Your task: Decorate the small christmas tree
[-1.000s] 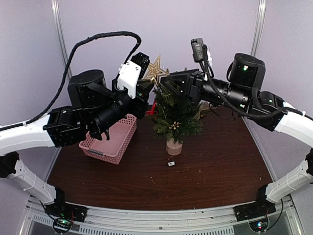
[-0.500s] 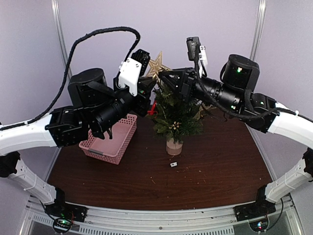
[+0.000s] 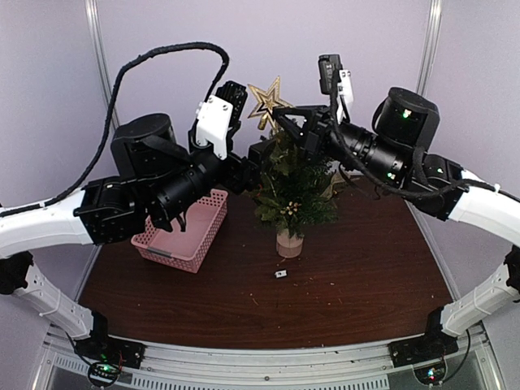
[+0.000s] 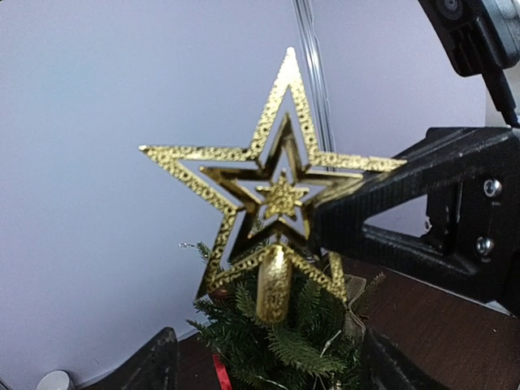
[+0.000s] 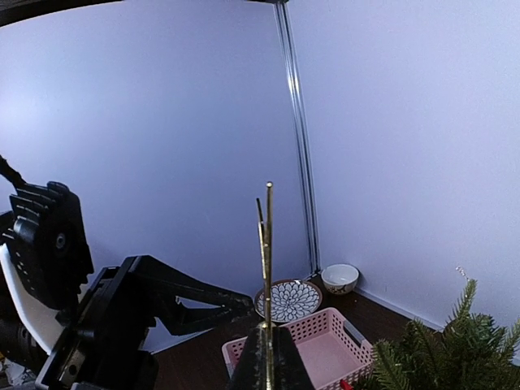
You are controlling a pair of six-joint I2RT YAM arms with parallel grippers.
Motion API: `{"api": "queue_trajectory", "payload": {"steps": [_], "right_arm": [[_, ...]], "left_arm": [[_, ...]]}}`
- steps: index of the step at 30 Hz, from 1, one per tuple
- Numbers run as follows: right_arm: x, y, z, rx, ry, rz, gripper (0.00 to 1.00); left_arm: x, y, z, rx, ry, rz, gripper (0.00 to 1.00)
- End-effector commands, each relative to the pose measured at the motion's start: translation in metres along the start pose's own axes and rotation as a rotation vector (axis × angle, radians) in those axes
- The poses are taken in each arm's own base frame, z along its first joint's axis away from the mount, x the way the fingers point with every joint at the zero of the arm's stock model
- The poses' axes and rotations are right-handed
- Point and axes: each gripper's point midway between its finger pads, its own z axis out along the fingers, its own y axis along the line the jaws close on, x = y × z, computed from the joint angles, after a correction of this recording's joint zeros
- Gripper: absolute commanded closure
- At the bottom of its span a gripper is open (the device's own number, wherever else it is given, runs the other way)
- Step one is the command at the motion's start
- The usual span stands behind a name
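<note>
1. Nearest me, on the dark wooden table point(image 3: 349, 276), a tiny white scrap point(image 3: 281, 274) lies just in front of the tree's stump.
2. The small christmas tree point(image 3: 291, 191) stands upright mid-table on its pale stump. The pink basket point(image 3: 183, 231) sits beside it to the left, not touching it.
3. The left gripper point(image 4: 275, 370) hangs at the tree's upper left side, jaws spread wide and holding nothing. From its own camera, the treetop sits between its two fingers.
4. A gold star point(image 3: 268, 99) is held upright in the air above the tree, its gold stem clear of the top needles.
5. The right gripper point(image 3: 284, 118) reaches in from the right above the tree's crown, jaws pinched tight on the star's right-hand arm — in its own view the star shows edge-on between the fingers.
6. Farthest back, by the wall, a patterned plate point(image 5: 288, 299) and a small bowl point(image 5: 340, 278) sit behind the basket.
</note>
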Motion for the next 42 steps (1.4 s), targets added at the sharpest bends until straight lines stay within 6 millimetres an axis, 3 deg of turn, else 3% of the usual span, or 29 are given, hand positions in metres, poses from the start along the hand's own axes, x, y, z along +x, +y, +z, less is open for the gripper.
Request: {"api": "queue_trajectory", "payload": {"steps": [1, 6, 12, 17, 22, 35, 42], "right_arm": [[-0.040, -0.012, -0.024, 0.075, -0.093, -0.091, 1.00], [-0.057, -0.035, -0.042, 0.148, -0.106, -0.183, 1.00], [-0.066, -0.070, -0.054, 0.206, -0.090, -0.208, 1.00], [-0.063, -0.097, -0.059, 0.241, -0.054, -0.194, 1.00], [-0.052, -0.116, -0.059, 0.236, -0.029, -0.153, 1.00], [-0.022, -0.126, -0.024, 0.135, 0.026, -0.052, 1.00], [-0.014, -0.135, -0.024, 0.155, 0.056, -0.029, 1.00]], "left_arm": [[-0.019, 0.012, -0.014, 0.003, -0.036, -0.066, 0.18], [-0.006, 0.022, -0.023, 0.013, 0.017, -0.061, 0.02], [0.026, 0.073, -0.024, 0.014, 0.125, -0.247, 0.03], [0.048, 0.092, -0.023, -0.030, 0.183, -0.248, 0.02], [0.060, 0.098, -0.019, -0.048, 0.222, -0.238, 0.02], [0.065, 0.094, -0.008, -0.043, 0.244, -0.230, 0.03], [0.067, 0.097, -0.008, -0.057, 0.249, -0.219, 0.02]]}}
